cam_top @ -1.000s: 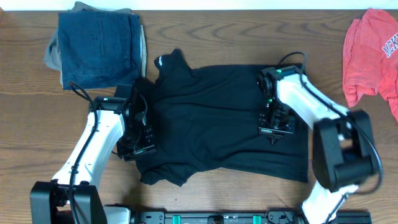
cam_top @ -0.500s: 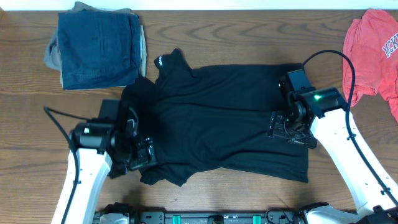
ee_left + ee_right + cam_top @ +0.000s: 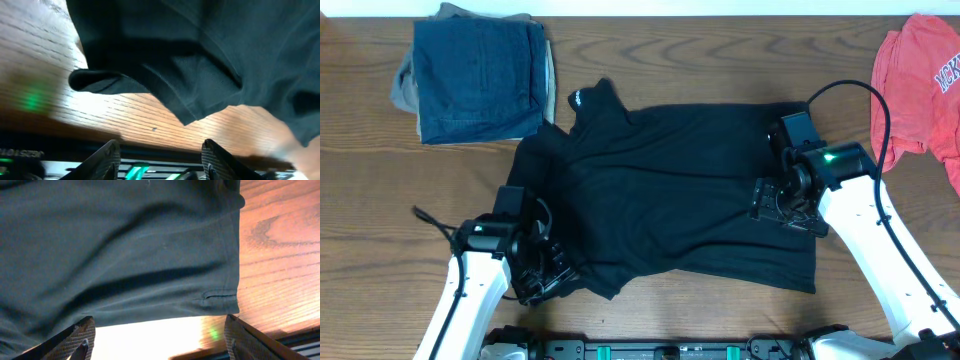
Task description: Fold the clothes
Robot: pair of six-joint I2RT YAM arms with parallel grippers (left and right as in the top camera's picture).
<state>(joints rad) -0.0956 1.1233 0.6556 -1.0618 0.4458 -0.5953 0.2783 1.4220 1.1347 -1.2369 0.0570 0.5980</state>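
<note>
Left gripper point(image 3: 160, 150) and right gripper point(image 3: 159, 325) both released (nothing pinched); set your bite deep on the black garment point(image 3: 670, 190) edge.

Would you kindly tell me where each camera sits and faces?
Overhead: above the table, looking straight down on the black shirt; left arm and right arm show.
Left wrist: on the left arm, facing a shirt corner; left gripper open below.
Right wrist: on the right arm, facing the shirt's hem; right gripper open below.
Wrist views share shirt and table.
</note>
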